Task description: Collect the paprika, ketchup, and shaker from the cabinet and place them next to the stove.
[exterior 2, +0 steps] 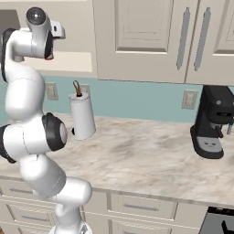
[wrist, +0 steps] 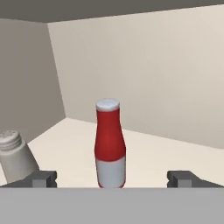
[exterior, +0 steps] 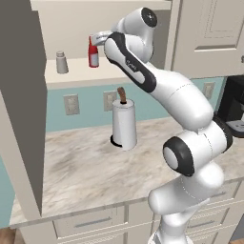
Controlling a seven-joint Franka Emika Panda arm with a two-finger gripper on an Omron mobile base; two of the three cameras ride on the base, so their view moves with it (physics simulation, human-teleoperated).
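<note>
The cabinet [exterior: 95,75] stands open, and my arm reaches up into it. On its shelf the ketchup [exterior: 93,52], a slim red bottle with a white cap, stands upright. My gripper [exterior: 98,39] is right beside its top. In the hand view the ketchup [wrist: 110,144] stands centred between my two fingertips [wrist: 42,178], which are spread wide and clear of it; my gripper [wrist: 113,180] is open and holds nothing. The grey shaker [exterior: 62,62] stands further left on the shelf, and the hand view shows the shaker [wrist: 15,155] at the left edge. The paprika is out of view. A dark corner of the stove [exterior 2: 221,221] shows at the lower right.
A white paper towel roll [exterior: 124,125] stands on the marble counter [exterior: 76,167] below the shelf. A black coffee machine [exterior 2: 212,123] sits at the right. The open cabinet door [exterior: 21,105] hangs at the left. The neighbouring cabinet doors [exterior 2: 137,32] are closed.
</note>
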